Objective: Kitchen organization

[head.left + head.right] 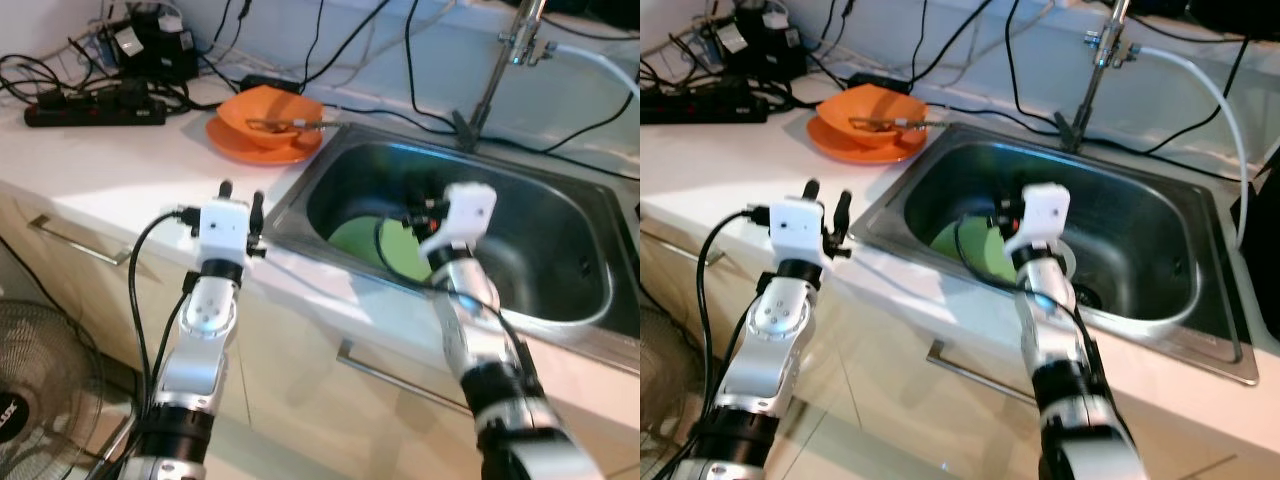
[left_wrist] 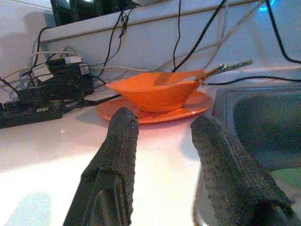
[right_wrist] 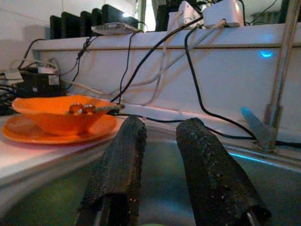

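Looking down from the robot's head: a steel sink (image 1: pixel 560 215) fills the right of the frame, with a green plate (image 1: pixel 372 243) lying in its basin — likely waiting to be cleared. The right gripper (image 3: pixel 160 155) hangs above that plate, fingers parted and empty. At upper left, an orange bowl (image 1: pixel 268 115) sits on an orange plate (image 1: pixel 228 138). The left gripper (image 1: pixel 240 197), open and empty, faces them over the counter (image 1: pixel 100 170).

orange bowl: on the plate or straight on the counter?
On the plate. The orange bowl sits on the orange plate on the counter beside the sink, with a utensil resting in it.
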`<state>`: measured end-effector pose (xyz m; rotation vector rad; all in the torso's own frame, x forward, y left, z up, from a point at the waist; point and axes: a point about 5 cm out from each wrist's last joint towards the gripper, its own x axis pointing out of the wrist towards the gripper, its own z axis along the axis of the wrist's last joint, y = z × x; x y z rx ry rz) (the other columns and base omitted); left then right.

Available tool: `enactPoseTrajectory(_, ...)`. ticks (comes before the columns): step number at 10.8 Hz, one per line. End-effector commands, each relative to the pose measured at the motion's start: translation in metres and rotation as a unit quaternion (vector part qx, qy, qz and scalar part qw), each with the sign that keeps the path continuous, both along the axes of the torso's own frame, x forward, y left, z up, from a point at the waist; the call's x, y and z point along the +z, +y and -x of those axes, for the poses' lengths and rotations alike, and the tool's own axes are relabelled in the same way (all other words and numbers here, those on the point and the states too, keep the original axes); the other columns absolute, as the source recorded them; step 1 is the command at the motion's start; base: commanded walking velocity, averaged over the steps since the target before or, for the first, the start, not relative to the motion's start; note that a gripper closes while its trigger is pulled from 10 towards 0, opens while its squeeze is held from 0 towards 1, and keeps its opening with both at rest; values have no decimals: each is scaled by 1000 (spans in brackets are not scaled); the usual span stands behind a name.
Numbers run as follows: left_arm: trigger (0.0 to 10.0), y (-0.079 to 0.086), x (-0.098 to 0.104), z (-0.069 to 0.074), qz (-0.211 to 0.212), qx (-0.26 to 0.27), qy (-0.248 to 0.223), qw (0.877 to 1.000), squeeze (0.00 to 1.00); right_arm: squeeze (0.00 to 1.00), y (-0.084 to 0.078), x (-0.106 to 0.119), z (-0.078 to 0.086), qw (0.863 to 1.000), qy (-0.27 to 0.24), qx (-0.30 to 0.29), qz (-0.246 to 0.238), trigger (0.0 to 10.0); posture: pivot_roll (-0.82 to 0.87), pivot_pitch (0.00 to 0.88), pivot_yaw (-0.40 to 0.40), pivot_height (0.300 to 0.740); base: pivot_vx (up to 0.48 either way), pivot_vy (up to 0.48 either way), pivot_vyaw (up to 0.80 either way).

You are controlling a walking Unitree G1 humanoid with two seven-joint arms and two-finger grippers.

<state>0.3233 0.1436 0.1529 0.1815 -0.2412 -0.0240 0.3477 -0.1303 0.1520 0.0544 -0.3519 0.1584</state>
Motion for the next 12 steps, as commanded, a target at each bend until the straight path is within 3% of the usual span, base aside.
enactPoseTrajectory(1,10000,0,2,-2,-3,5,-9,1000,0,0,-1,2,4,1000,-7,-6,-1,10000,217,0,-52,740,0,0,0)
enactPoseTrajectory(4,10000,-3,-3,4,5,-9,-24,1000,0,0,5,-4,14,1000,-10,-3,-7,10000,211,0,-39,740,0,0,0)
enactPoseTrajectory(7,10000,-12,8,12,2,-14,-71,997,0,0,7,-2,25,999,-29,-10,-9,10000,206,0,-34,740,0,0,0)
enactPoseTrajectory(12,10000,-14,0,12,1,-22,-54,998,0,0,13,-12,26,1000,5,-8,-13,10000,209,0,-33,740,0,61,-114)
